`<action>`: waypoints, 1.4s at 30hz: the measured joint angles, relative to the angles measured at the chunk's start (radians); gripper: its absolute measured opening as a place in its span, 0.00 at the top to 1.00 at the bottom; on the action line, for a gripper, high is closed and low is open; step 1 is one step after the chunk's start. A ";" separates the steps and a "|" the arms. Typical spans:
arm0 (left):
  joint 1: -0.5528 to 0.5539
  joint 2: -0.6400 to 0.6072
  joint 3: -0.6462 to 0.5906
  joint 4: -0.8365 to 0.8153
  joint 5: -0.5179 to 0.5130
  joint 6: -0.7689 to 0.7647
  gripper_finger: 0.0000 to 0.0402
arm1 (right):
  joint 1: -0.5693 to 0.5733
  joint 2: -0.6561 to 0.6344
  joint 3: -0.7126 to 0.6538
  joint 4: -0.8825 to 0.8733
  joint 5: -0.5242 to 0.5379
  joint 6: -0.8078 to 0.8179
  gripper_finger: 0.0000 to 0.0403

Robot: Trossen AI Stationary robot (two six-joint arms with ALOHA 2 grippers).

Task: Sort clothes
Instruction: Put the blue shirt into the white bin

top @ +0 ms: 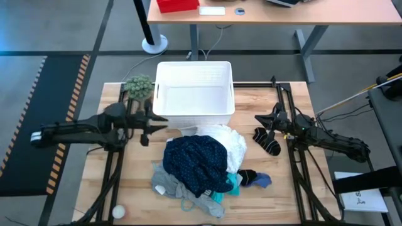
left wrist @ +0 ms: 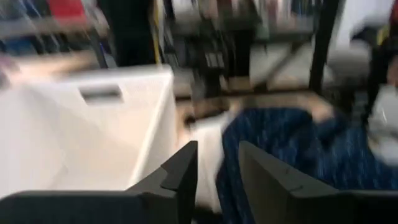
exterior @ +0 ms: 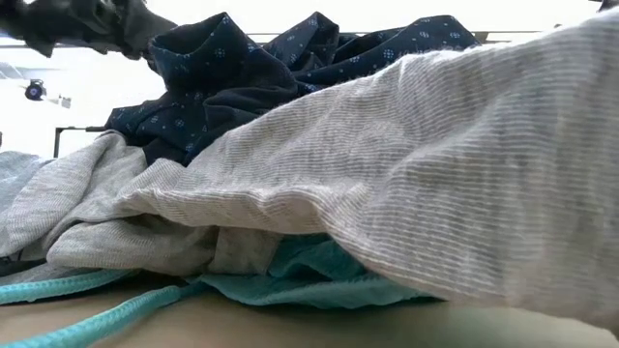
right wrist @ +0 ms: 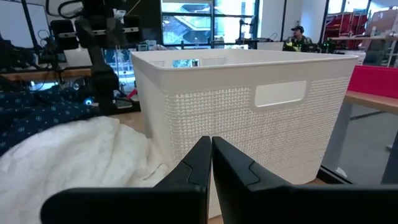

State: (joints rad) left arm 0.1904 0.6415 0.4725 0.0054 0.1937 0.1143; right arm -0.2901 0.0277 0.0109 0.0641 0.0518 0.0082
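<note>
The clothes lie in a pile on the table's middle: a dark navy dotted top (top: 198, 164) on top, a white garment (top: 231, 144) at its far right, and grey (top: 183, 192) and teal (top: 230, 184) pieces at the near edge. A black sock (top: 246, 176) and a blue sock (top: 262, 181) lie at the pile's right. Another black sock (top: 267, 142) lies flat on the table next to my right gripper (top: 260, 119). That gripper is shut (right wrist: 211, 144), and I see nothing between its fingers. My left gripper (top: 152, 126) is open and empty (left wrist: 217, 163), between the bin and the pile's left side.
A white rectangular bin (top: 194, 94) stands at the table's far middle, with a green fuzzy plant (top: 139, 85) to its left. A small white ball (top: 118, 211) lies at the near left corner. In the low view, grey striped cloth (exterior: 416, 164) fills the foreground.
</note>
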 joint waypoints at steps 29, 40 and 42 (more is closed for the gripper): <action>-0.198 0.817 0.568 -0.454 -0.019 -0.124 0.30 | 0.000 0.000 0.000 0.000 -0.008 -0.008 1.00; -0.269 0.880 0.702 -0.623 -0.183 -0.034 0.78 | 0.000 0.000 0.000 -0.007 -0.008 0.015 1.00; -0.281 0.880 0.747 -0.669 -0.190 -0.028 0.93 | 0.000 0.000 0.000 -0.008 -0.008 0.019 1.00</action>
State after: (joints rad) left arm -0.0911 1.5215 1.2197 -0.6640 0.0038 0.0863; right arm -0.2901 0.0277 0.0108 0.0563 0.0437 0.0274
